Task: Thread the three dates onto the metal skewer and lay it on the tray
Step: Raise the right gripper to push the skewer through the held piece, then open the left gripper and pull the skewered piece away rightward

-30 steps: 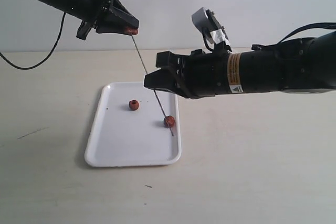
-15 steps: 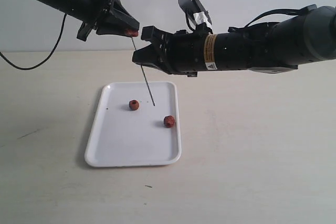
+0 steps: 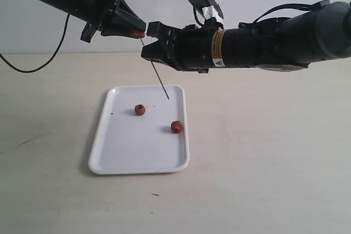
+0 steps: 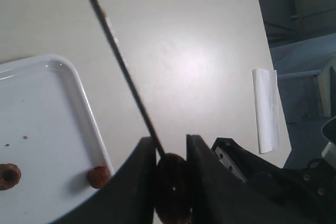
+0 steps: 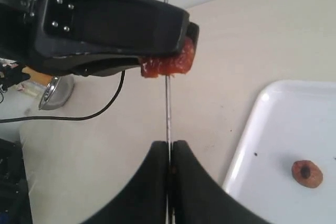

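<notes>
Pinching one date (image 5: 170, 62), the left claw (image 3: 138, 31) is holding it high beyond the tray's (image 3: 118, 160) far edge. The right claw (image 5: 169, 150) is pressing together on the metal skewer (image 3: 159, 80), which seems to be passing through that fruit. A second date (image 3: 140, 109) and a third date (image 3: 176, 126) are lying on the tray. Fruit is looking soft and light, so sides want gentle gripping. Rod is looking stiff and slick, so gripping mid-shaft is suiting it. Arm label (image 3: 218, 56) is showing a warning triangle, with wording unreadable.

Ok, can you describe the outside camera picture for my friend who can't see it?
Above a white tray, the left fingers hold a date in the air while the right fingers pinch a thin metal skewer slanting up to it. Two more dates lie on the tray.
</notes>
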{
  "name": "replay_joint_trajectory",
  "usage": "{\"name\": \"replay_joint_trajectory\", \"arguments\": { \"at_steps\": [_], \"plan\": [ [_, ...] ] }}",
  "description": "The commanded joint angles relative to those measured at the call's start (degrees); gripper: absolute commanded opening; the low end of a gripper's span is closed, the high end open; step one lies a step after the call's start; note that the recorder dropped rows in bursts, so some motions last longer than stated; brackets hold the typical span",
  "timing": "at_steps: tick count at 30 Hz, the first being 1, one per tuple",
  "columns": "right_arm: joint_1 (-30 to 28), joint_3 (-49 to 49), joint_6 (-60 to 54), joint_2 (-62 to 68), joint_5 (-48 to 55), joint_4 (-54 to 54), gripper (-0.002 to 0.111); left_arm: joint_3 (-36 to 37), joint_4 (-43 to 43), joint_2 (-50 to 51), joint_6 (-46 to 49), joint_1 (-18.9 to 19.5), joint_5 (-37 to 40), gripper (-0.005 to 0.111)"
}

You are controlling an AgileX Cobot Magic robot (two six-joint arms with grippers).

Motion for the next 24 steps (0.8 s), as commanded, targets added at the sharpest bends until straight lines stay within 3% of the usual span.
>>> {"name": "replay_joint_trajectory", "arguments": {
  "at_steps": [1, 6, 16, 24],
  "plan": [
    [-0.3, -0.3, -0.7, 0.1, 2.1, 1.5, 0.000, 0.0, -0.2, -0.5, 0.4, -0.4, 0.6, 0.022],
    [-0.3, -0.3, -0.6, 0.1, 2.1, 1.5, 0.000, 0.0, -0.6, -0.5, 0.8, -0.4, 0.6, 0.024],
    [-0.3, -0.3, -0.5, 0.1, 1.9, 0.5, 0.000, 0.0, -1.3, -0.5, 3.8, -0.4, 0.6, 0.055],
    [-0.4, -0.3, 6.4, -0.6, 8.8, -9.5, 0.000, 0.0, 1.6, -0.7, 7.0, -0.3, 0.6, 0.055]
  ]
}}
